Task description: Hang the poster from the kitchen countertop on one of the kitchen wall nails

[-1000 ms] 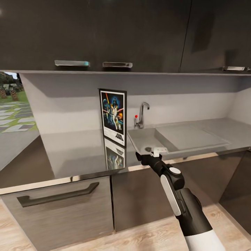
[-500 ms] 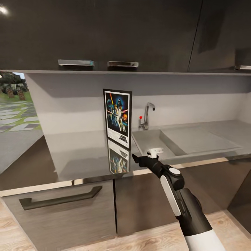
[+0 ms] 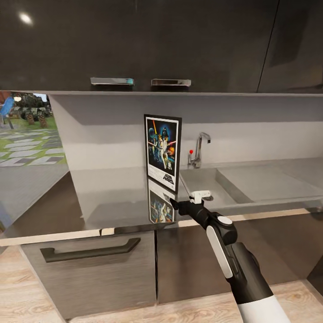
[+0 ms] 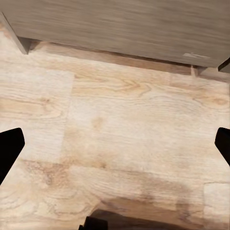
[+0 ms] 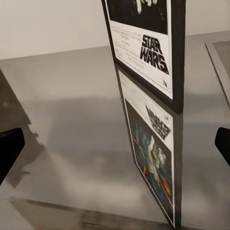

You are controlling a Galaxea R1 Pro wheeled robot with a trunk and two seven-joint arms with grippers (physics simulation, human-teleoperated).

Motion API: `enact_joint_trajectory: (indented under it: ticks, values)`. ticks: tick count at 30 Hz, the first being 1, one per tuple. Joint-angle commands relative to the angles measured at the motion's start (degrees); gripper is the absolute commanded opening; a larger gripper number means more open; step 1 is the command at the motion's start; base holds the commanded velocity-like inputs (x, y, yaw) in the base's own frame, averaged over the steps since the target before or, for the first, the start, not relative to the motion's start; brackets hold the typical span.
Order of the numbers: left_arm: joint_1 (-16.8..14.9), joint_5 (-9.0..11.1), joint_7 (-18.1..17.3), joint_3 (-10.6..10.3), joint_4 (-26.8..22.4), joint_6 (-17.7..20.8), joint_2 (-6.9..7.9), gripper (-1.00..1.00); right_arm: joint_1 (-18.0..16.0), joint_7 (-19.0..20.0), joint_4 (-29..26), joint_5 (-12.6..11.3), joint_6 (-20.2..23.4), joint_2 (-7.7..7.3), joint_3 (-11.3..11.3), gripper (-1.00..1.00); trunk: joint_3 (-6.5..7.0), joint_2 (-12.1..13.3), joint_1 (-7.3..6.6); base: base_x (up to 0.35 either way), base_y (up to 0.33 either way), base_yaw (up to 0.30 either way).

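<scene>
The poster [image 3: 163, 152] stands upright on the kitchen countertop [image 3: 112, 197], standing free in front of the light grey back wall just left of the sink, and the glossy top mirrors it. My right gripper [image 3: 175, 205] is open, low over the countertop's front edge, just right of the poster's bottom corner and not touching it. In the right wrist view the poster's title strip [image 5: 143, 48] sits ahead between the spread fingers [image 5: 9, 155]. My left gripper [image 4: 115, 146] is open over the wooden floor [image 4: 120, 124], holding nothing. The wall nails are out of view.
A steel sink [image 3: 211, 184] with drainboard and a chrome tap [image 3: 202, 146] lie right of the poster. Dark upper cabinets [image 3: 157, 40] overhang the counter. Below is a drawer with a black handle [image 3: 89, 251]. A window [image 3: 27, 130] opens at the left.
The camera has swung, shifting the whole scene rightward in the picture. My right gripper has moved left along the counter's edge, from in front of the sink to beside the poster's base.
</scene>
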Motion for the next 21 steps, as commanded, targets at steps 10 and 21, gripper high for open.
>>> enact_joint_trajectory:
  ticks: [10, 21]
  values:
    - [0.0, 0.3, -0.5, 0.2, -0.1, 0.0, -0.02, 1.00, 0.0, 0.1, -0.1, 0.0, 0.3, 0.02, 0.0, 1.00, -0.05, 0.0, 0.00, 0.191, 0.000, 0.001]
    - [0.1, 0.4, -0.2, 0.2, 0.0, -0.2, -0.62, 1.00, 0.0, 0.1, 0.6, 0.0, -0.4, 0.02, 0.1, 1.00, -0.05, 0.0, 0.00, 0.123, -0.048, 0.000]
